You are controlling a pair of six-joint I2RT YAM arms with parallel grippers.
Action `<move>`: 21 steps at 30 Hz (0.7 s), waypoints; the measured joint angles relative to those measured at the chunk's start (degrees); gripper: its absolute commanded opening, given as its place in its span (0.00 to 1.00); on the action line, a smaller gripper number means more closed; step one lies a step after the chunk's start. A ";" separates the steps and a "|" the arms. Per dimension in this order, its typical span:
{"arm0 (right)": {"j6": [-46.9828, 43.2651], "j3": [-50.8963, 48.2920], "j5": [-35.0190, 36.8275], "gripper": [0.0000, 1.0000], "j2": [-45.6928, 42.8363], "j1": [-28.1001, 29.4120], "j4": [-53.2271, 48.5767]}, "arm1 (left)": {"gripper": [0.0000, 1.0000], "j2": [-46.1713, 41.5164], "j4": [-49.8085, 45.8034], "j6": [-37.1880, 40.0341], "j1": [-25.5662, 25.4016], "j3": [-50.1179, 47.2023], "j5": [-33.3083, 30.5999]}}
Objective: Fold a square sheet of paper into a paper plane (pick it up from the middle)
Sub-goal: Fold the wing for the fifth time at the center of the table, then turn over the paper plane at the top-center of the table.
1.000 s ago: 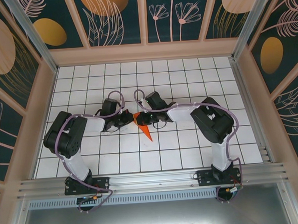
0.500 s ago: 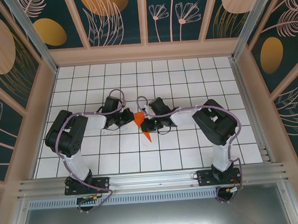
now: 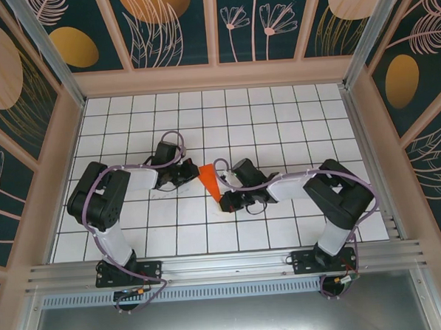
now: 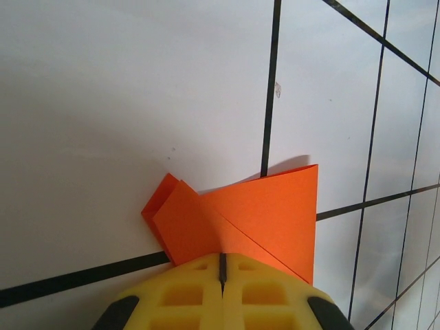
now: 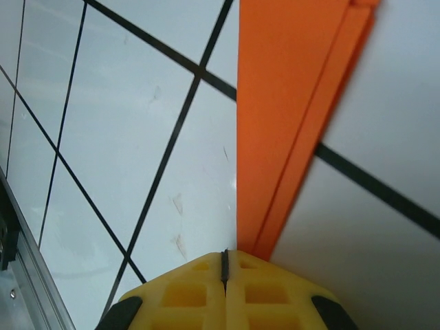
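Observation:
The paper plane [image 3: 209,181] is a narrow folded wedge of orange-red paper lying flat on the white tiled floor, between the two arms. My left gripper [image 3: 190,172] is shut, and its yellow fingertips [image 4: 199,275] rest on the wide creased end of the paper plane [image 4: 265,210]. My right gripper [image 3: 224,202] is shut too, at the wedge's near pointed end. In the right wrist view the long folded strip of the paper plane [image 5: 289,103] runs away from the shut right gripper [image 5: 224,258], and its near end passes under the right-hand finger. No paper shows between either pair of jaws.
The tiled floor [image 3: 277,110] is boxed in by wooden walls with dark patterned panels. An aluminium rail [image 3: 226,264] crosses the near edge, where both arm bases are bolted. That rail's edge [image 5: 8,240] appears at the lower left of the right wrist view.
My right gripper has slid down along the paper toward its near tip, and that arm's elbow swung right. The left gripper stayed almost still at the wide end. Both stayed shut.

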 measured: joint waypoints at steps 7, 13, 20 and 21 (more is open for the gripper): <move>1.90 -0.26 5.31 0.12 -6.32 0.28 -3.37 | 0.25 -0.42 -1.68 -0.28 -0.42 1.66 -3.54; 5.60 0.63 14.36 0.50 -14.71 -2.58 -2.89 | 0.53 -8.22 -8.35 -1.73 -2.45 2.91 -11.17; 9.11 -1.62 20.61 0.67 -19.47 -11.47 -1.79 | 0.70 -12.11 -17.09 -5.33 -10.93 8.04 -23.74; 9.35 -2.27 21.24 0.69 -19.71 -12.09 -1.79 | 0.72 -12.09 -18.16 -5.88 -12.13 8.44 -25.27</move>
